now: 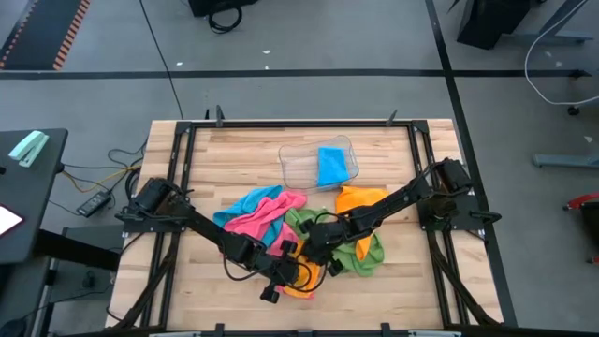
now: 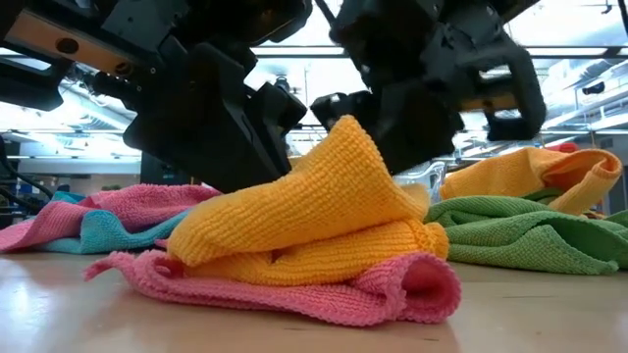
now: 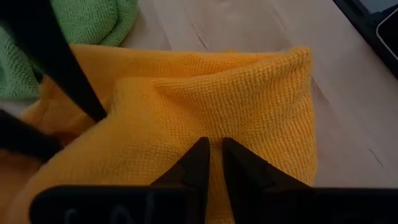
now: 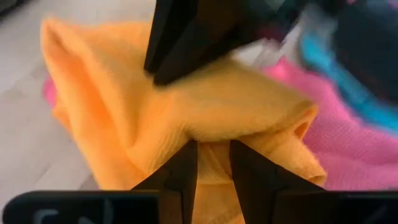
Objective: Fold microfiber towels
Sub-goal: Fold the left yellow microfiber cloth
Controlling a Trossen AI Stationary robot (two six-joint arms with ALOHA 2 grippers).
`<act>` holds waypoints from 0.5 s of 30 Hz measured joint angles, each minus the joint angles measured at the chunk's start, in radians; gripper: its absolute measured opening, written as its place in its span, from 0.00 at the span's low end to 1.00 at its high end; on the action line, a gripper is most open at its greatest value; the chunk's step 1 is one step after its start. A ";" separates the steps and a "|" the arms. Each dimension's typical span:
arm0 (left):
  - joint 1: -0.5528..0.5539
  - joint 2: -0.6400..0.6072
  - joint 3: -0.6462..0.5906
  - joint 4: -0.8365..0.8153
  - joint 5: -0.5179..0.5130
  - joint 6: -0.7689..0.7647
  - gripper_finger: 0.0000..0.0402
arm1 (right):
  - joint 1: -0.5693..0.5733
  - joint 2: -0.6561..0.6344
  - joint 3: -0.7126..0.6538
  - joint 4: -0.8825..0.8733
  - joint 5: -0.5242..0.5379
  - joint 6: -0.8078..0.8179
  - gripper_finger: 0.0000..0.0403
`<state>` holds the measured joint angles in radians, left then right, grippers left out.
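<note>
Table: a pale wooden table (image 1: 234, 168) in a dark metal frame is carrying all the cloths; bare planks are showing along its near and left parts.
Worked towel: an orange towel (image 2: 324, 211) is lying bunched near the front middle of the table, resting on a pink towel (image 2: 392, 289).
Left gripper: the left gripper (image 3: 213, 158) is pinching a ridge of the orange towel, its fingers nearly pressed together.
Right gripper: the right gripper (image 4: 213, 162) is sitting at a fold of the same towel, fingers slightly parted with cloth between them; whether it is gripping, I cannot tell.
Other towels: a pink and blue heap (image 1: 257, 211) is lying to the left, a green towel (image 1: 365, 253) and a second orange towel (image 1: 356, 198) to the right.
Tray: a clear plastic tray (image 1: 299, 167) is holding a folded blue towel (image 1: 331, 165) toward the back.
Room: grey floor (image 1: 328, 37) with dark lines is surrounding the table; cables (image 1: 112, 173) are trailing on the left.
</note>
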<state>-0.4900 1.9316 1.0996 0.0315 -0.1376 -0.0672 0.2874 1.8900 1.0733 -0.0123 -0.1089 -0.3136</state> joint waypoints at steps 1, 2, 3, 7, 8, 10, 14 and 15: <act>0.000 0.000 0.000 0.000 0.000 0.001 0.13 | 0.000 0.000 -0.001 -0.004 0.000 0.000 0.24; 0.000 0.000 0.000 -0.001 0.000 0.001 0.13 | 0.000 0.000 -0.001 0.001 0.000 -0.002 0.21; 0.000 0.000 0.000 -0.003 0.000 0.000 0.14 | 0.000 -0.001 0.000 0.000 0.000 -0.004 0.19; 0.000 0.000 0.000 -0.003 0.000 0.001 0.15 | 0.000 -0.001 0.000 -0.024 0.001 -0.008 0.04; 0.000 0.000 0.000 -0.003 0.000 0.001 0.15 | 0.000 -0.001 0.000 -0.033 0.001 -0.011 0.02; 0.000 0.000 0.000 -0.004 0.000 0.001 0.14 | -0.003 -0.001 0.000 -0.041 0.001 -0.002 0.02; 0.000 0.000 0.000 -0.005 0.000 0.000 0.13 | -0.004 -0.049 0.000 -0.069 -0.001 0.004 0.01; 0.000 0.000 0.000 -0.005 -0.001 0.000 0.13 | -0.004 -0.065 0.000 -0.089 -0.001 0.004 0.01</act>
<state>-0.4900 1.9316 1.0996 0.0265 -0.1383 -0.0673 0.2839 1.8249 1.0733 -0.1014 -0.1097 -0.3093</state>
